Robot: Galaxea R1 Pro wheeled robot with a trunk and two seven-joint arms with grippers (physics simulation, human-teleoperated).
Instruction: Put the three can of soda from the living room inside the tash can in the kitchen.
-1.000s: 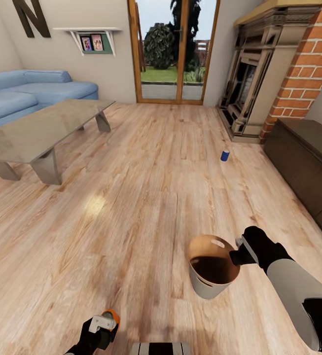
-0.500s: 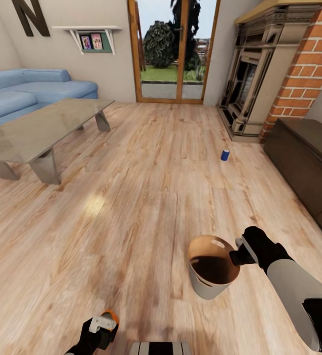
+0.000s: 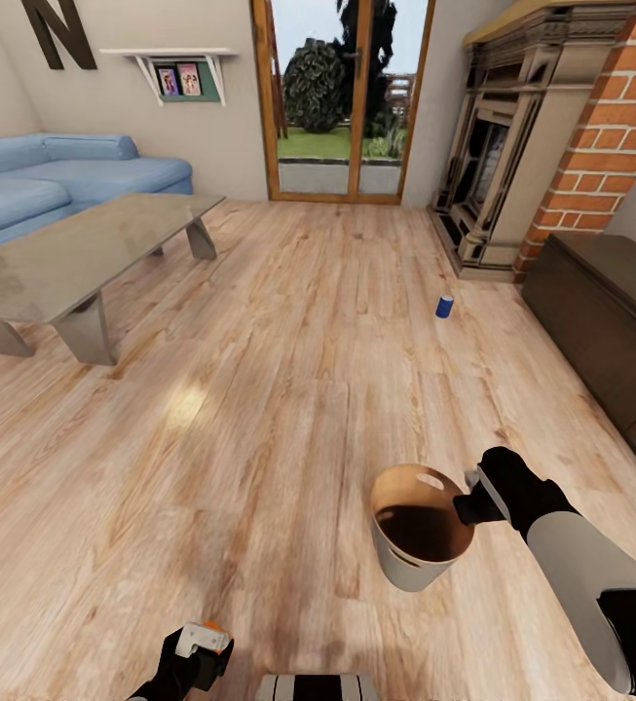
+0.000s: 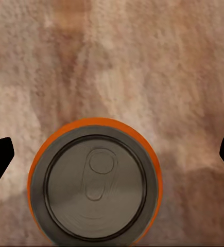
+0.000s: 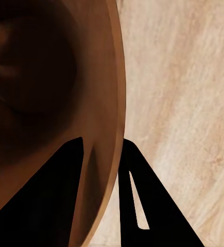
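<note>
You are in the living room with the bin (image 3: 417,531) held by your right end effector (image 5: 104,154), whose fingers are pinched across the rim wall, one inside and one outside. Your left end effector (image 3: 199,650) sits low at the near edge of the head view with an orange can (image 4: 95,181) between its fingers; the left wrist view looks straight down on the can's silver top, but the fingertips show well out to either side, so you cannot tell from this whether they are clamped on it or merely straddling it. The step in hand looks like getting this can into the bin, which appears empty so far. If so, the next move calls for confirming the grip, lifting the can over the rim and releasing it above the brown interior. The blue can (image 3: 444,307) stands upright on the floor (image 3: 288,389) well ahead, nearer the fireplace (image 3: 498,166) and the dark cabinet (image 3: 605,326). Bare floor lies wide between you and it; the tabletop (image 3: 74,253) and sofa (image 3: 59,180) stay far to your left.
</note>
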